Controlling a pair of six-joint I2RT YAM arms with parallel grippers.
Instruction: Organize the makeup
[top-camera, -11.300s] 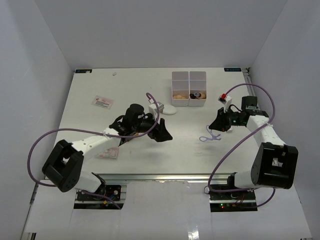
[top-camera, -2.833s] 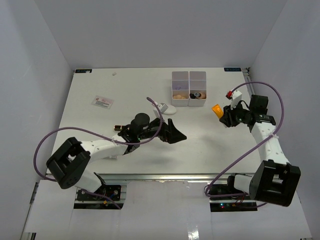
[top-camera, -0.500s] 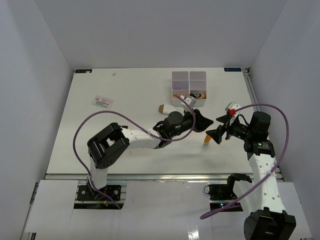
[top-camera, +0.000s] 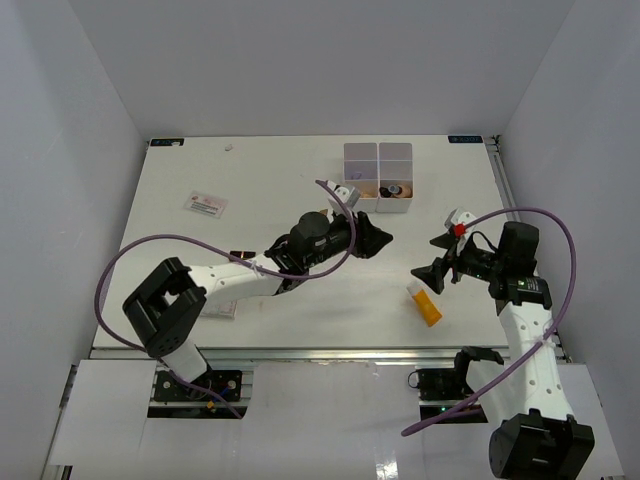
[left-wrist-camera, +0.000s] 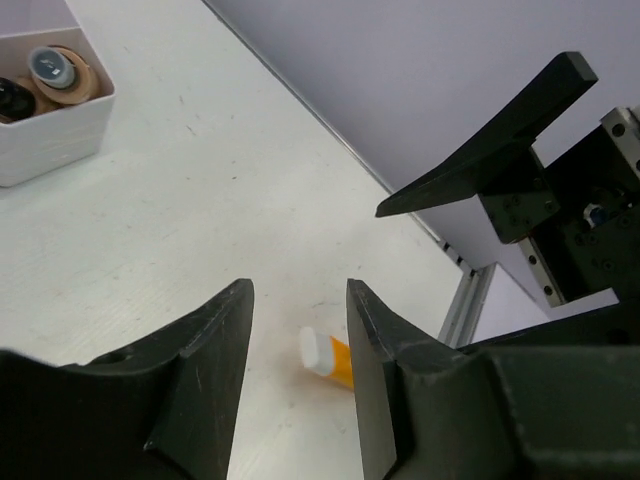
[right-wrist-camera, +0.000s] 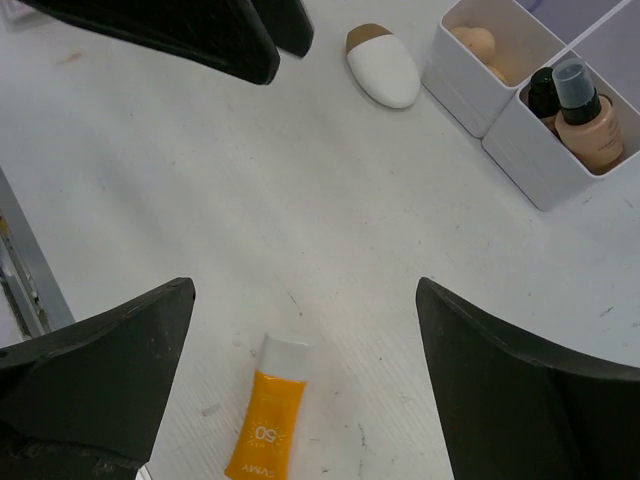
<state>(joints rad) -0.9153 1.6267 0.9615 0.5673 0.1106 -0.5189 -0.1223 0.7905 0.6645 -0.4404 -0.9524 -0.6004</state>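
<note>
The small orange-white bottle (top-camera: 424, 303) lies flat on the surface (top-camera: 260, 180) just below the right end effector (top-camera: 432, 270), whose jaws stand wide apart and empty. The left end effector (top-camera: 376, 238) hovers half-spread, holding nothing, near the white box (top-camera: 378, 178). I'd say the bottle is the piece in hand: the next move calls for closing across its body and carrying it to a compartment.

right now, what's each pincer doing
left pincer: open, holding nothing.
right pincer: wide open, empty; the orange tube lies loose beneath it.

Table (top-camera: 200, 250) free btwn L hand (top-camera: 381, 238), R hand (top-camera: 435, 260); orange tube (top-camera: 425, 304) under R.
</note>
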